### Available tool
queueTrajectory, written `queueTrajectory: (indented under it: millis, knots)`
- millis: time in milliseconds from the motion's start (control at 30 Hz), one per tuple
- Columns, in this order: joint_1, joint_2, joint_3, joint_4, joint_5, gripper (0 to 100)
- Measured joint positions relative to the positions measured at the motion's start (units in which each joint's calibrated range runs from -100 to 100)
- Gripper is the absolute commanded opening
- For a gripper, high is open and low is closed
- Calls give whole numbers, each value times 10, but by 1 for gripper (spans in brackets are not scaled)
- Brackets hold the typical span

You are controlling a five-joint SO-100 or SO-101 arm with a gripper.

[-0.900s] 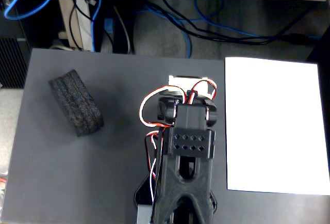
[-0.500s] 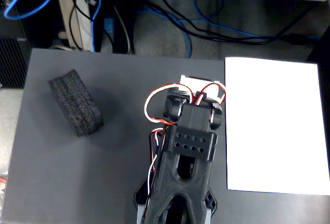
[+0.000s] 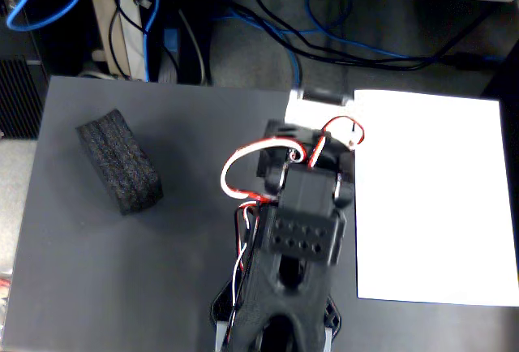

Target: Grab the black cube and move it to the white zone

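Black cube [image 3: 120,162] lying on dark table [image 3: 97,287], well left of white zone [image 3: 430,198] in fixed view, untouched. Arm [image 3: 296,230] sitting between the two, beside sheet's left edge. Gripper [image 3: 312,117] foreshortened; cannot tell whether fingers parted. Reaching step likely pending: swing left, spread jaws across block's narrow width, squeeze gently since foam probably compressing, lift clear before crossing.
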Motion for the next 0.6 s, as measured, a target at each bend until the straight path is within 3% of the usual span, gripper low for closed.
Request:
queueTrajectory:
  millis: [167, 333, 400, 467, 600]
  knots:
    - [0, -1, -224, 0, 0, 2]
    - [0, -1, -325, 0, 0, 2]
    - [0, -1, -375, 1, 26, 2]
    - [-47, -2, -393, 1, 59, 2]
    - [-191, 1, -398, 1, 71, 2]
